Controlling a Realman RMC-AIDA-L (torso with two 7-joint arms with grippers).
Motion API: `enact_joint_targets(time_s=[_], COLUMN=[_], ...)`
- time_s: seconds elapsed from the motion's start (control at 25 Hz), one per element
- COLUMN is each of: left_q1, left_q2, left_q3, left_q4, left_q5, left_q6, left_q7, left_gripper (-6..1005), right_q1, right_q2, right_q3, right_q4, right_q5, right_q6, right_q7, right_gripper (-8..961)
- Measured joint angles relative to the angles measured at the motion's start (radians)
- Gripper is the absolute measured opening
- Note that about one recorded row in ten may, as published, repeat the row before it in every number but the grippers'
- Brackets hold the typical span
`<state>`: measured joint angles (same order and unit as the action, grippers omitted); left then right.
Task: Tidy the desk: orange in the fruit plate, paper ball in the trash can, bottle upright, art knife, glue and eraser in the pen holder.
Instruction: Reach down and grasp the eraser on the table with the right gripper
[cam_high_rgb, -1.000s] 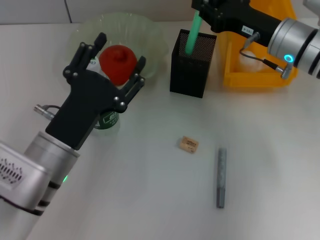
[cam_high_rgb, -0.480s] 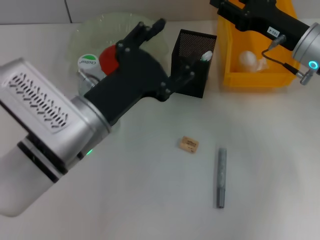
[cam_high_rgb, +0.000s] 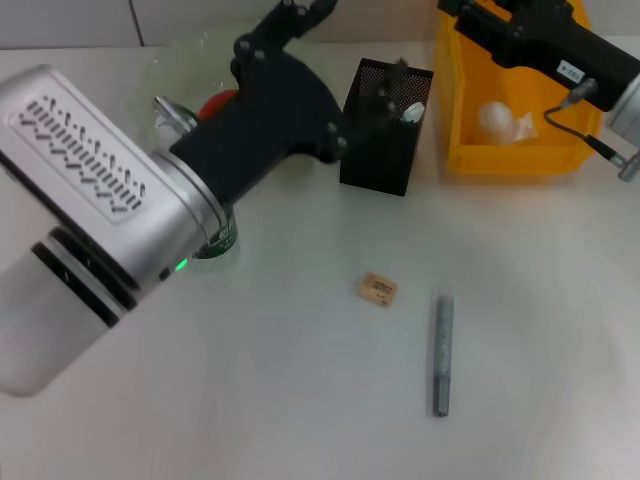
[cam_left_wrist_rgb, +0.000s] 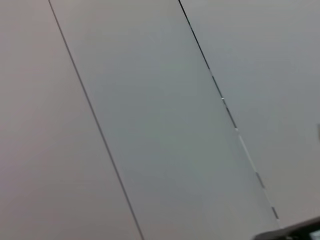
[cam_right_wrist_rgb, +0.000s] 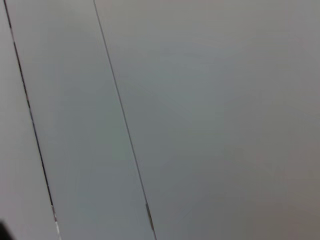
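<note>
The orange (cam_high_rgb: 214, 100) lies in the pale green fruit plate (cam_high_rgb: 175, 62), both mostly hidden behind my left arm. My left gripper (cam_high_rgb: 348, 52) is raised between plate and pen holder (cam_high_rgb: 383, 140), open and empty. A green-and-white glue stick (cam_high_rgb: 412, 111) stands in the holder. Only the bottle's green label (cam_high_rgb: 217, 240) shows under the arm. The paper ball (cam_high_rgb: 497, 118) lies in the yellow trash can (cam_high_rgb: 510, 155). The tan eraser (cam_high_rgb: 378, 289) and the grey art knife (cam_high_rgb: 442, 352) lie on the desk. My right arm (cam_high_rgb: 545, 38) reaches over the trash can.
The white desk (cam_high_rgb: 300, 400) stretches toward the front around the eraser and knife. Both wrist views show only pale wall panels with dark seams.
My left arm has risen and swung toward the pen holder, covering more of the plate and the bottle. My right arm has drawn back to the right.
</note>
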<state>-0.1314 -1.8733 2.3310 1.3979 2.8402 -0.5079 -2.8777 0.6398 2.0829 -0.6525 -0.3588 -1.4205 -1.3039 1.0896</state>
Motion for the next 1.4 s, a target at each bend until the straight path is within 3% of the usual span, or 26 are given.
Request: enact_joint_targets(time_s=[0.08, 0.24, 0.32, 0.44, 0.6, 0.64, 0.8, 0.84, 0.88, 0.92, 1.04, 1.08, 1.12, 1.16, 1.24, 1.28, 1.32, 1.4], left_q1=[-0.006, -0.057, -0.057, -0.108, -0.120, -0.142, -0.147, -0.156, -0.156, -0.156, -0.156, -0.135, -0.135, -0.123, -0.123, -0.118, -0.118, -0.066], left_q2=[0.000, 0.010, 0.010, 0.019, 0.020, 0.018, 0.018, 0.005, 0.005, -0.014, -0.014, -0.119, -0.119, -0.184, -0.184, -0.190, -0.190, -0.192], left_q3=[-0.013, -0.088, -0.088, -0.156, -0.174, -0.232, -0.258, -0.369, -0.369, -0.424, -0.424, -0.627, -0.627, -0.770, -0.770, -0.836, -0.836, -0.911], left_q4=[0.008, 0.083, 0.083, 0.226, 0.254, 0.324, 0.356, 0.437, 0.437, 0.450, 0.450, 0.450, 0.450, 0.434, 0.434, 0.415, 0.415, 0.365], left_q5=[0.000, -0.006, -0.006, -0.009, -0.010, -0.028, -0.061, -0.332, -0.332, -0.457, -0.457, -0.810, -0.810, -0.969, -0.969, -1.073, -1.073, -1.279], left_q6=[0.012, 0.162, 0.162, 0.425, 0.484, 0.619, 0.674, 0.878, 0.878, 0.947, 0.947, 1.174, 1.174, 1.348, 1.348, 1.440, 1.440, 1.618], left_q7=[0.000, 0.000, 0.000, 0.000, 0.001, 0.010, 0.033, 0.270, 0.270, 0.400, 0.400, 0.789, 0.789, 0.986, 0.986, 1.089, 1.089, 1.356], left_gripper=[761, 761, 761, 761, 761, 760, 760, 760, 760, 760, 760, 760, 760, 760, 759, 758, 758, 757], right_q1=[-0.025, -0.048, -0.069, -0.091, -0.107, -0.109, -0.118, -0.119, -0.119, -0.120, -0.122, -0.123, -0.123, -0.125, -0.132, -0.137, -0.137, -0.138], right_q2=[0.000, 0.000, 0.001, 0.001, 0.000, 0.000, 0.000, 0.000, 0.001, 0.001, 0.001, 0.001, 0.001, 0.000, 0.000, -0.001, -0.001, -0.001], right_q3=[0.000, -0.007, -0.008, -0.002, 0.000, 0.000, 0.001, 0.001, 0.001, 0.001, 0.001, 0.000, 0.000, 0.000, 0.000, 0.000, 0.000, 0.000], right_q4=[-0.016, -0.030, -0.040, -0.042, -0.044, -0.044, -0.043, -0.042, -0.042, -0.041, -0.042, -0.042, -0.042, -0.042, -0.044, -0.048, -0.048, -0.050], right_q5=[0.000, 0.000, 0.000, 0.000, 0.000, 0.000, 0.000, 0.000, 0.000, 0.000, 0.000, 0.000, 0.000, 0.000, 0.000, 0.000, 0.000, 0.000], right_q6=[-0.033, -0.046, -0.054, -0.069, -0.081, -0.084, -0.097, -0.098, -0.098, -0.098, -0.104, -0.113, -0.113, -0.121, -0.134, -0.139, -0.139, -0.140], right_q7=[0.007, 0.007, 0.007, 0.007, 0.009, 0.010, 0.012, 0.012, 0.012, 0.012, 0.017, 0.019, 0.019, 0.020, 0.025, 0.030, 0.030, 0.032], right_gripper=[564, 564, 564, 564, 564, 564, 564, 564, 564, 563, 563, 563, 563, 563, 563, 563, 563, 563])
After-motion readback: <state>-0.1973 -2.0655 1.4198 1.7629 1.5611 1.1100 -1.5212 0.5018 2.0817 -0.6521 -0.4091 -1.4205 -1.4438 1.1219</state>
